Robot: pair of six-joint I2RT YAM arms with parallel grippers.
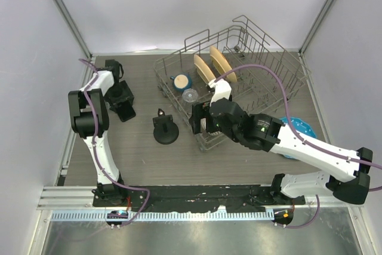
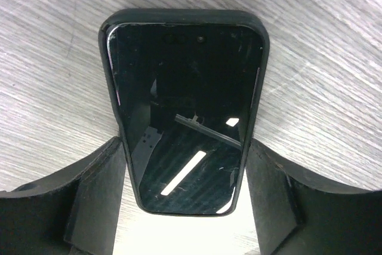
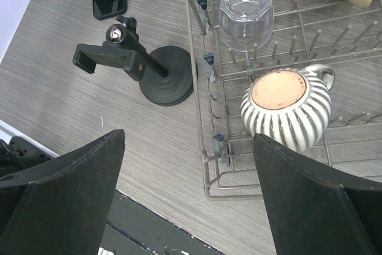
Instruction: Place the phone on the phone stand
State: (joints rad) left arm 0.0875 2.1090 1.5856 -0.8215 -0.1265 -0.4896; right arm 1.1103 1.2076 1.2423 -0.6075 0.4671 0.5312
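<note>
the phone (image 2: pixel 185 88) lies flat, screen up, on the counter (image 1: pixel 137 159) toward its back left part. the left claw (image 2: pixel 185 147) is over it, its two fingers (image 2: pixel 95 195) pressed against the phone's long edges near one end, so it is closed on the phone. the other end sticks out past the fingertips with bare wood grain all round it.

the phone is a thin black slab with rounded corners and a slightly raised dark rim. its glossy glass mirrors a bright strip and shows small sensor dots near the far end.

the phone stand (image 1: pixel 165 131) sits near the middle of the counter, apart from the phone, with an open strip of counter between them. its round black base is just beside the left rail of the wire dish rack (image 3: pixel 206 147), with only a narrow gap. a short stem leans from the base up to a clamp bar with a small knob. in front of the stand the counter is open to the near edge.

the right claw (image 3: pixel 188 147) hangs over the rack's near left corner, fingers spread wide and holding nothing. in the rack below it are a striped mug (image 3: pixel 286 111) and a clear glass (image 3: pixel 246 7). a blue plate (image 1: pixel 301 128) shows partly under the right arm.
</note>
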